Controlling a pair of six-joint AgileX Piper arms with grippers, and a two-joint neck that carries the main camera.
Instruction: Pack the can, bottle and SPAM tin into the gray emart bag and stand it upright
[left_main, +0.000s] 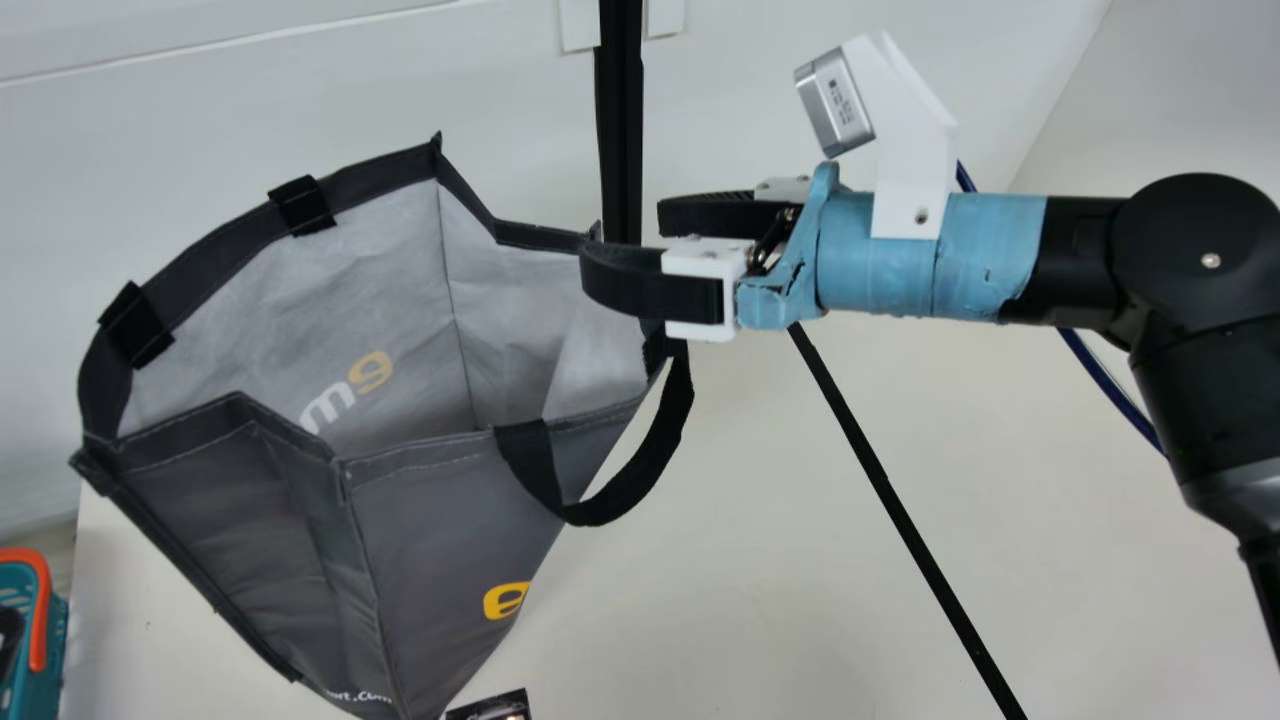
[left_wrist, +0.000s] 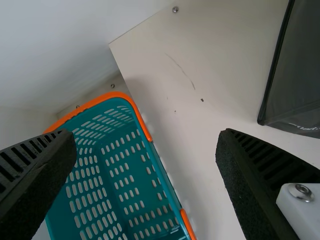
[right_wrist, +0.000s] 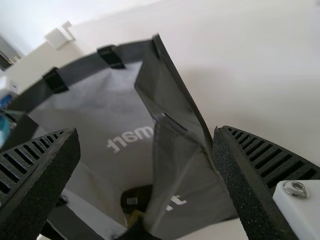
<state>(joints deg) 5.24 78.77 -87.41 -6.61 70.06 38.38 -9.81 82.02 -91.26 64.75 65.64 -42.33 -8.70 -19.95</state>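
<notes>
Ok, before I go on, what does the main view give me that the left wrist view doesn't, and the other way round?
Main view: the open mouth of the bag, its black handle, the right end effector by the rim with its fingers apart, and a dark item cut off at the bottom edge.

Left wrist view: the slotted inside of the basket.

Both: part of the bag's gray outside, the basket's orange rim, and the table.
</notes>
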